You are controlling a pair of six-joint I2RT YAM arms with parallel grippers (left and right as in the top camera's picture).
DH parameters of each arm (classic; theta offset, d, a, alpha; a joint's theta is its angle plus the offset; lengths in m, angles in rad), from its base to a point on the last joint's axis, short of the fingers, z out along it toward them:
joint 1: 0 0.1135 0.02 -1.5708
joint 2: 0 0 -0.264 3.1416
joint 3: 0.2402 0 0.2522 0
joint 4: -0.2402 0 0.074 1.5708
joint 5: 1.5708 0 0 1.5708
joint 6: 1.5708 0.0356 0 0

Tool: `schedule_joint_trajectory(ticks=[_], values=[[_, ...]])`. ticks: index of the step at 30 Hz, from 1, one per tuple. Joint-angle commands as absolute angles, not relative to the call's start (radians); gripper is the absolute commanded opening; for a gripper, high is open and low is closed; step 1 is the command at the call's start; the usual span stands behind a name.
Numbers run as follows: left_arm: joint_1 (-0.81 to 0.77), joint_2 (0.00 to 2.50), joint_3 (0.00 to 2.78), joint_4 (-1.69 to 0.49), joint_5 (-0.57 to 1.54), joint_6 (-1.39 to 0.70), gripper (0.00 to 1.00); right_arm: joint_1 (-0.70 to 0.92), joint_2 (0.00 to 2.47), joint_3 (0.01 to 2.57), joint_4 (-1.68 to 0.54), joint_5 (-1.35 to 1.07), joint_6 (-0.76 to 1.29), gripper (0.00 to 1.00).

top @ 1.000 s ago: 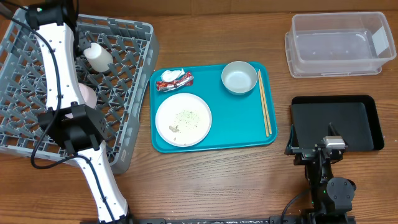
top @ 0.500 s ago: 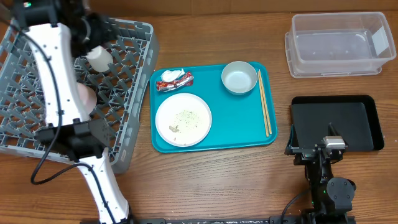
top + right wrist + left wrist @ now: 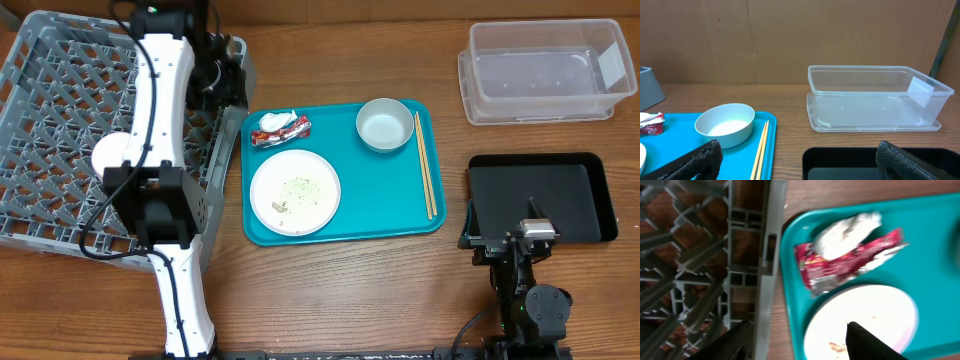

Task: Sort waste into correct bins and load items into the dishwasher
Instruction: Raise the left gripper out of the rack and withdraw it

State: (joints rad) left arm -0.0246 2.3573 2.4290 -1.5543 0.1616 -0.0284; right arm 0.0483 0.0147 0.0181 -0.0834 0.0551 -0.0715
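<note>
My left gripper (image 3: pixel 225 85) (image 3: pixel 800 347) hangs open and empty over the right wall of the grey dishwasher rack (image 3: pixel 60 100) (image 3: pixel 767 255), at the teal tray's left edge. Just beyond it lie the red-and-white wrapper (image 3: pixel 285 128) (image 3: pixel 850 262) and the paper wad (image 3: pixel 847 230). The white plate (image 3: pixel 294 192) (image 3: pixel 865 315) carries food bits (image 3: pixel 296 188). A small white bowl (image 3: pixel 385 125) (image 3: pixel 725 125) and chopsticks (image 3: pixel 424 165) (image 3: pixel 761 147) sit on the tray's right side. My right gripper (image 3: pixel 512 245) (image 3: pixel 805 165) rests open by the black tray (image 3: pixel 545 195) (image 3: pixel 850 160).
The teal tray (image 3: pixel 380 205) lies mid-table. A clear tub (image 3: pixel 545 72) (image 3: pixel 875 97) stands at the back right. A pale round dish (image 3: pixel 108 152) lies in the rack, partly behind my left arm, which crosses the rack's right half.
My left gripper opened and swung right to the rack's wall. The right arm has not moved.
</note>
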Motion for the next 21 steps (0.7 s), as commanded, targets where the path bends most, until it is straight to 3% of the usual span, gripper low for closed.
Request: schedule_joint_trajectory(ticks=[1, 9, 21], values=[[-0.027, 2.360, 2.384, -1.541, 0.068, 0.026, 0.62, 0.055, 0.003, 0.008, -0.080, 0.050, -0.076, 1.00], [-0.027, 2.362, 2.258, -1.481, -0.010, 0.057, 0.61, 0.055, 0.003, 0.008, -0.080, 0.050, -0.076, 1.00], [-0.047, 2.362, 2.168, -1.378, 0.064, 0.031, 0.24, 0.055, 0.003, 0.008, -0.080, 0.050, -0.076, 1.00]])
